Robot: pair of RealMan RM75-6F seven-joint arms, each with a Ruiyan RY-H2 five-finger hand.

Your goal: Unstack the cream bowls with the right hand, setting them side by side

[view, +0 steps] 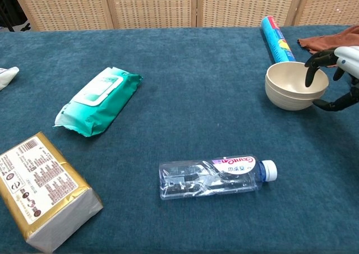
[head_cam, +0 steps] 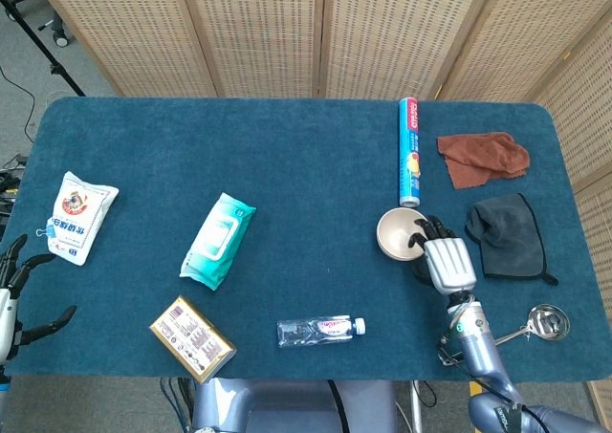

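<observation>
The cream bowls (head_cam: pixel 399 232) sit nested as one stack on the blue table, right of centre, just below the end of a foil roll. In the chest view the cream bowls (view: pixel 295 86) show a seam between the upper and lower one. My right hand (head_cam: pixel 445 259) is at their right side. Its dark fingers (view: pixel 312 69) curve over the right rim into the upper bowl, and the thumb lies low beside the outer wall. No firm grip shows. My left hand (head_cam: pixel 13 294) hangs off the table's left edge with fingers spread, holding nothing.
A blue foil roll (head_cam: pixel 409 151), a rust cloth (head_cam: pixel 482 156) and a grey cloth (head_cam: pixel 507 234) surround the bowls. A metal ladle (head_cam: pixel 547 322) lies front right. Further left are a water bottle (view: pixel 216 176), a wipes pack (view: pixel 98 100), a gold box (view: pixel 42 189) and a white bag (head_cam: pixel 76 215).
</observation>
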